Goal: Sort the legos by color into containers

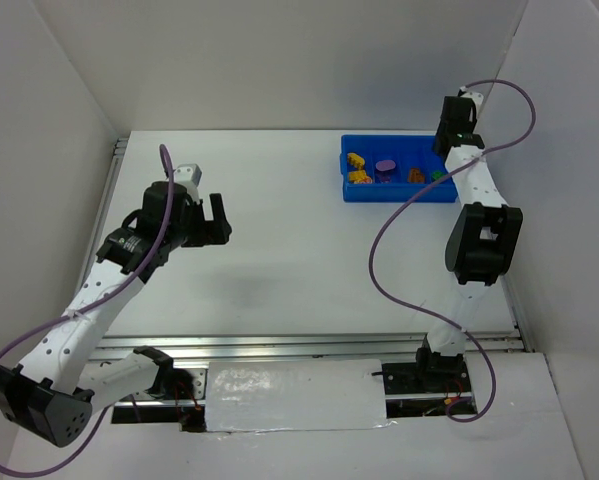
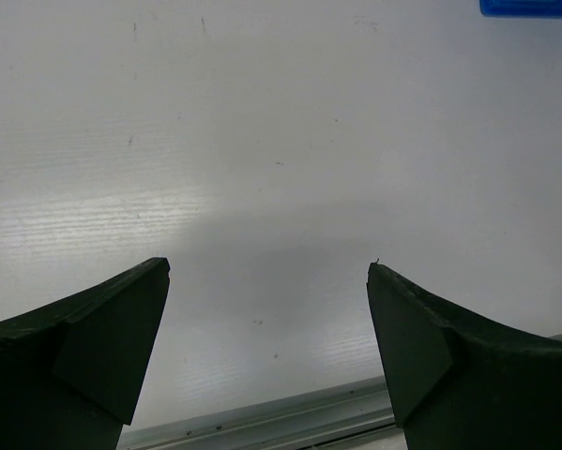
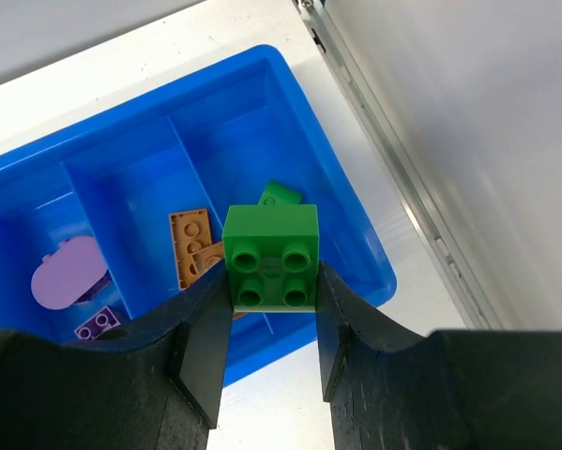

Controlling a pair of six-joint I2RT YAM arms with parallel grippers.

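Right gripper (image 3: 271, 292) clamps a green square plastic brick (image 3: 272, 255) above the bright blue divided plastic tray (image 3: 357, 236); left gripper (image 2: 269, 272) has fingers wide apart.

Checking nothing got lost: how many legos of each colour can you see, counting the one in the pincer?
Green legos: 2, one in the right pincer
Orange-brown legos: 2
Purple legos: 2
Yellow legos: about 2, too small to be sure
Total: about 8

We see a robotics lab cell: a white desk (image 1: 299, 260) boxed in by plain white panels (image 1: 279, 60), aluminium rails (image 1: 309, 345) along its edge, purple cables (image 1: 372, 252) looping above.
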